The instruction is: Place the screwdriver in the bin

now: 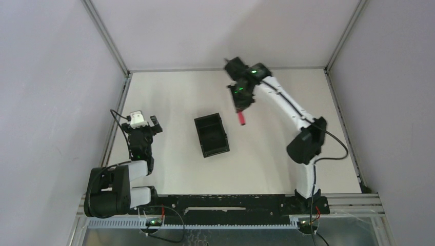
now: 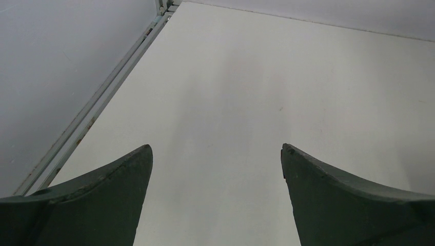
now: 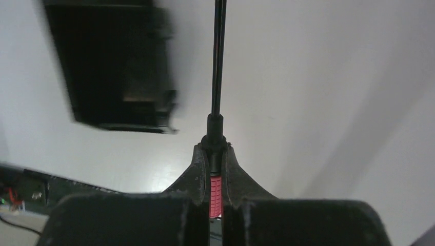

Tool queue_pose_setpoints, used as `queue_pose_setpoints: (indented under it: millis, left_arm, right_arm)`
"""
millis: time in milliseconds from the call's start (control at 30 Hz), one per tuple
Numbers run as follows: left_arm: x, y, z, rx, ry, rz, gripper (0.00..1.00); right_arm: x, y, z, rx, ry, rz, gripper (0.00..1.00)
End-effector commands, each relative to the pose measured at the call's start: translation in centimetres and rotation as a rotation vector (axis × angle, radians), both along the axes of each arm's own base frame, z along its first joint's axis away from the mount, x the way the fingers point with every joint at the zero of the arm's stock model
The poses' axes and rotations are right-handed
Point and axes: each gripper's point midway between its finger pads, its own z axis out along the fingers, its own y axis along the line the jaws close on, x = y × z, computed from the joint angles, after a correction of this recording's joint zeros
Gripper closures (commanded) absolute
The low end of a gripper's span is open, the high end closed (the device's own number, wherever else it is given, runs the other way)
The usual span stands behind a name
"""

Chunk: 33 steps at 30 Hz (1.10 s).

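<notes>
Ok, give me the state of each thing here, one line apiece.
left hand, open, holding nothing
right hand, shut on the screwdriver
screwdriver, gripped by its red handle, shaft pointing out ahead, outside the bin
bin, upright on the table, nothing visible inside

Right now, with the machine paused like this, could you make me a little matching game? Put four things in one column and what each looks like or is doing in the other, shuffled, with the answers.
Things:
1. screwdriver
2. bin
3. left gripper
4. right gripper

Descriptions:
A. open, with only bare table between its fingers
B. red handle, thin dark shaft sticking out ahead
C. shut, pinching a red handle
D. black, standing on the table, gripped by nothing

Pairs: 1-B, 2-D, 3-A, 4-C
</notes>
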Motion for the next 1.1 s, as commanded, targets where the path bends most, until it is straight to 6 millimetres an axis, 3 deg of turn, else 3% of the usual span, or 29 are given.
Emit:
queue_pose_setpoints:
  millis: [0, 100, 300, 533, 633, 833, 967, 1067]
  left_arm:
    - [0.5, 0.0, 1.5, 0.019, -0.048, -0.002, 0.00]
    - [0.5, 0.0, 1.5, 0.019, -0.048, -0.003, 0.00]
    - [0.5, 0.0, 1.5, 0.019, -0.048, -0.002, 0.00]
    - [0.5, 0.0, 1.5, 0.019, -0.048, -0.002, 0.00]
    - [0.5, 0.0, 1.5, 0.019, -0.048, -0.003, 0.00]
    - [0.5, 0.0, 1.5, 0.019, -0.049, -0.003, 0.00]
    - [0.5, 0.0, 1.5, 0.019, -0.047, -0.003, 0.00]
    - [0.5, 0.0, 1.5, 0.019, -0.049, -0.002, 0.00]
  right_arm:
    - [-1.8, 8.8, 1.5, 0.055, -0.053, 0.243, 1.00]
    - [-2.6, 12.6, 0.4, 0.029, -0.077, 0.395, 1.00]
    - [-2.8, 15.7, -3.4, -0.003, -0.104, 0.532, 1.00]
    - [-2.3, 17.1, -9.6, -0.045, -0.119, 0.590, 1.00]
    - [-1.7, 17.2, -11.0, -0.058, -0.135, 0.579, 0.98]
    - [-1.8, 17.4, -11.8, -0.048, -0.130, 0.554, 0.60]
    - [-1.8, 17.1, -10.9, -0.047, -0.143, 0.532, 0.55]
    - [-1.7, 17.1, -8.1, -0.018, -0.195, 0.512, 0.55]
